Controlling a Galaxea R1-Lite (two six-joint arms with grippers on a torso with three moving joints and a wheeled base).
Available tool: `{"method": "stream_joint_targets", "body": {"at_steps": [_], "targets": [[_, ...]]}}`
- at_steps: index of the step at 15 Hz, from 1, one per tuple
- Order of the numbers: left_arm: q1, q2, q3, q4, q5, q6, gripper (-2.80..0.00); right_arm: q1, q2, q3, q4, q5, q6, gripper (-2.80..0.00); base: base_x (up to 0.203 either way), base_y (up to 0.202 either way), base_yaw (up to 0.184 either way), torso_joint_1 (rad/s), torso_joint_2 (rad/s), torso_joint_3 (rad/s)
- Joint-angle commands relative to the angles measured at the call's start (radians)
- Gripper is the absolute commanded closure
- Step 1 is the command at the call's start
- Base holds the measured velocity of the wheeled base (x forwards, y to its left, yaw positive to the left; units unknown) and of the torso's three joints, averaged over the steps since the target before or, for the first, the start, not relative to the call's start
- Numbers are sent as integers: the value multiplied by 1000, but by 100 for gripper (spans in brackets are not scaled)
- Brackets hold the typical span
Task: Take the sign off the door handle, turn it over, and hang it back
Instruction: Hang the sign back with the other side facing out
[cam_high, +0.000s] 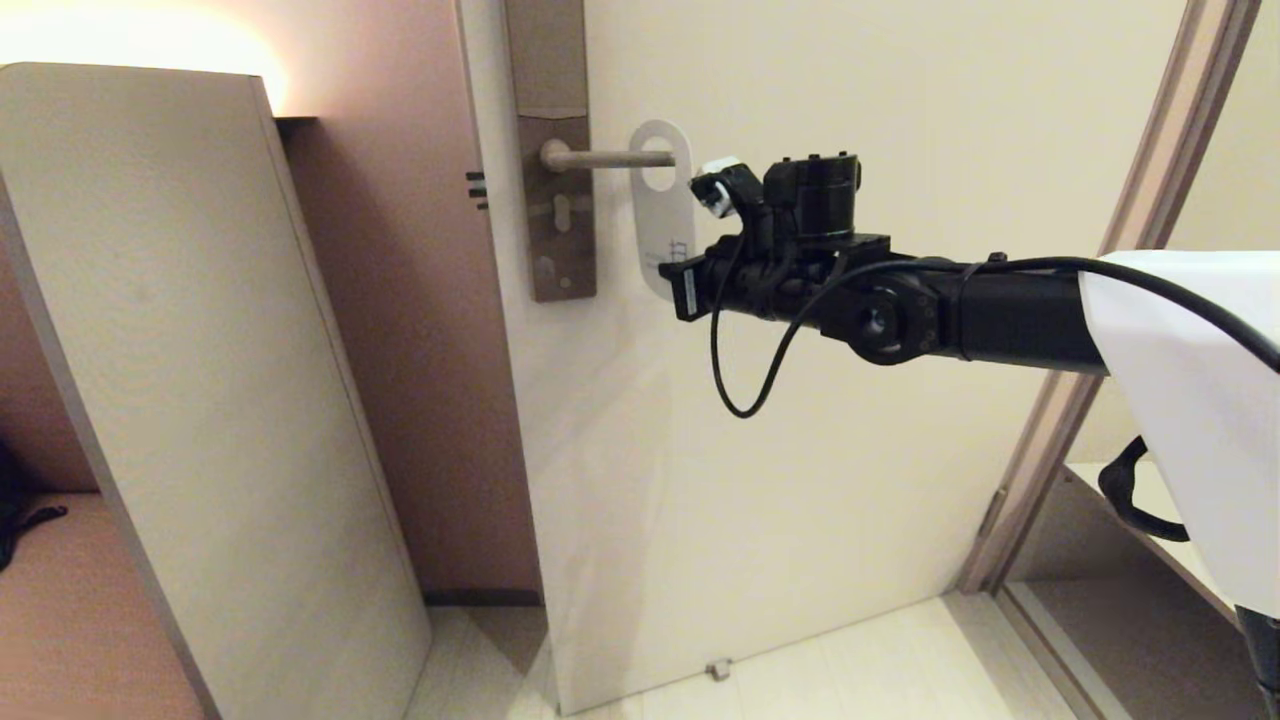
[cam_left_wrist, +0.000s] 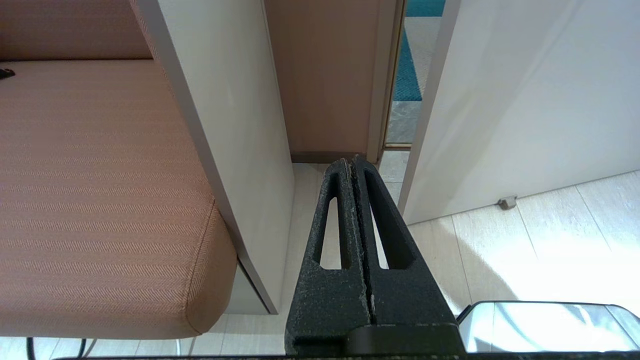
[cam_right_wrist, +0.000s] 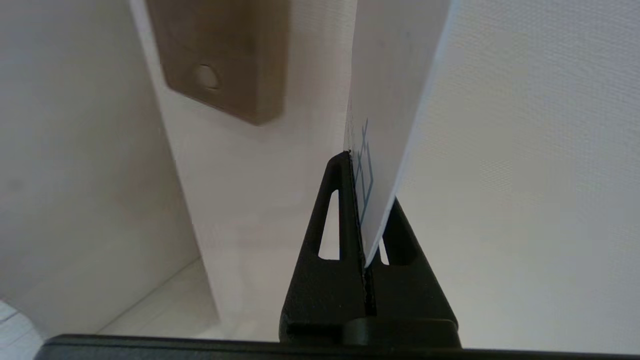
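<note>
The white door sign (cam_high: 662, 220) hangs by its round hole on the end of the metal door handle (cam_high: 605, 158). My right gripper (cam_high: 680, 280) is shut on the sign's lower end. In the right wrist view the sign (cam_right_wrist: 390, 100) runs up from between the black fingers, and the gripper (cam_right_wrist: 366, 180) pinches its bottom edge, which carries blue print. My left gripper (cam_left_wrist: 352, 162) is shut and empty, parked low above the floor, and is out of the head view.
The brown lock plate (cam_high: 555, 190) sits left of the sign on the pale door (cam_high: 850, 450). A tall beige panel (cam_high: 200, 400) stands at the left, beside a brown cushioned seat (cam_left_wrist: 100, 175). The door frame (cam_high: 1090, 380) is at the right.
</note>
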Motion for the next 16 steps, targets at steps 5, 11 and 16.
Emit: {"method": "stream_joint_targets", "body": {"at_steps": [5, 11, 16], "targets": [[0, 1, 0, 0, 0, 0, 0, 30, -3, -3, -2, -8, -3, 0, 0, 0, 0, 0, 0, 0], [0, 1, 0, 0, 0, 0, 0, 58, -25, 7, 0, -25, -23, 0, 0, 0, 0, 0, 0, 0], [0, 1, 0, 0, 0, 0, 0, 69, -32, 10, 3, -26, -44, 0, 0, 0, 0, 0, 0, 0]]}}
